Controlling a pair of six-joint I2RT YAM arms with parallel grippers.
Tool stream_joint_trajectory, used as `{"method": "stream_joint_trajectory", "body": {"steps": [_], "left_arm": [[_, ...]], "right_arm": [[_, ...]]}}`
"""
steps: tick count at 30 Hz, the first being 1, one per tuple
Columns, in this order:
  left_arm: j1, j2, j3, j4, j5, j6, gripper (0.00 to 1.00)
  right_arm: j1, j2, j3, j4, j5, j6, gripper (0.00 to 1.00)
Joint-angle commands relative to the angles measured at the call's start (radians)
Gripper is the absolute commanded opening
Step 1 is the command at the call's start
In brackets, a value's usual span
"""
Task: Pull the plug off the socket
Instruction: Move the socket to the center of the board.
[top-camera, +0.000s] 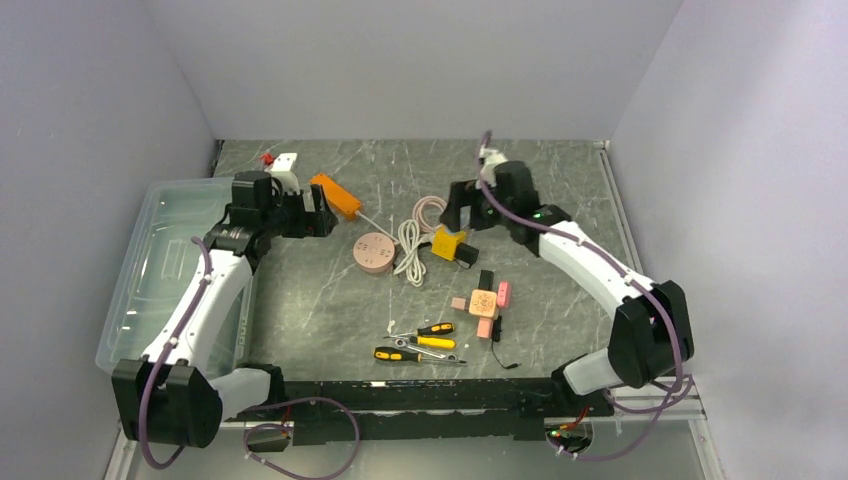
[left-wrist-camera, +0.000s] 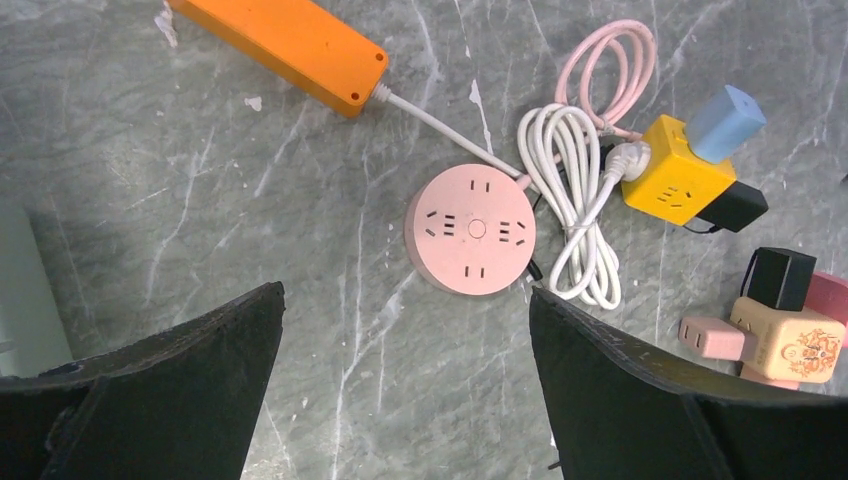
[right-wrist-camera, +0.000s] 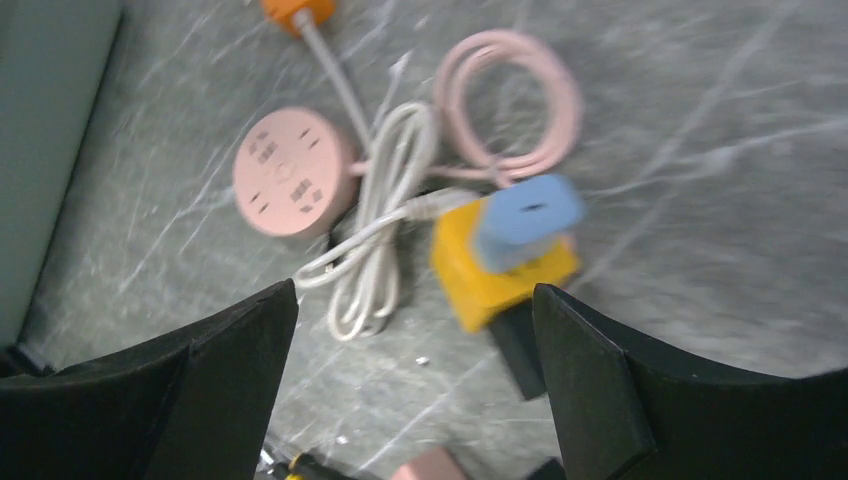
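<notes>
A yellow cube socket (right-wrist-camera: 497, 283) lies mid-table with a blue plug (right-wrist-camera: 528, 218) seated in its top face and a black plug (right-wrist-camera: 520, 348) in its side. The cube (left-wrist-camera: 673, 182), the blue plug (left-wrist-camera: 727, 122) and the black plug (left-wrist-camera: 736, 207) also show in the left wrist view. My right gripper (right-wrist-camera: 415, 287) hovers open just above and behind the cube (top-camera: 447, 243), holding nothing. My left gripper (left-wrist-camera: 406, 289) is open and empty over bare table, short of a round pink socket (left-wrist-camera: 470, 229).
An orange power strip (top-camera: 337, 195) lies at the back left, its white cord (top-camera: 410, 250) coiled beside a pink cable loop (top-camera: 430, 210). A beige adapter with pink plugs (top-camera: 484, 300) and screwdrivers (top-camera: 425, 342) lie nearer. A clear plastic bin (top-camera: 160, 260) fills the left side.
</notes>
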Motion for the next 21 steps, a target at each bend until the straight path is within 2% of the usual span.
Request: {"method": "stream_joint_trajectory", "body": {"steps": [1, 9, 14, 21], "left_arm": [[-0.018, 0.056, 0.059, 0.039, -0.026, 0.011, 0.95], [-0.026, 0.172, 0.122, 0.079, 0.05, -0.038, 0.94], [-0.026, 0.158, 0.081, 0.084, 0.055, -0.039, 0.94], [-0.031, 0.15, 0.068, 0.071, 0.068, -0.042, 0.94]], "right_arm": [[-0.155, -0.024, -0.027, 0.031, -0.148, -0.052, 0.91], [-0.199, 0.025, -0.084, 0.164, -0.329, -0.069, 0.92], [-0.201, 0.085, -0.095, 0.245, -0.333, -0.075, 0.92], [-0.202, 0.168, -0.058, 0.267, -0.302, -0.098, 0.92]]}}
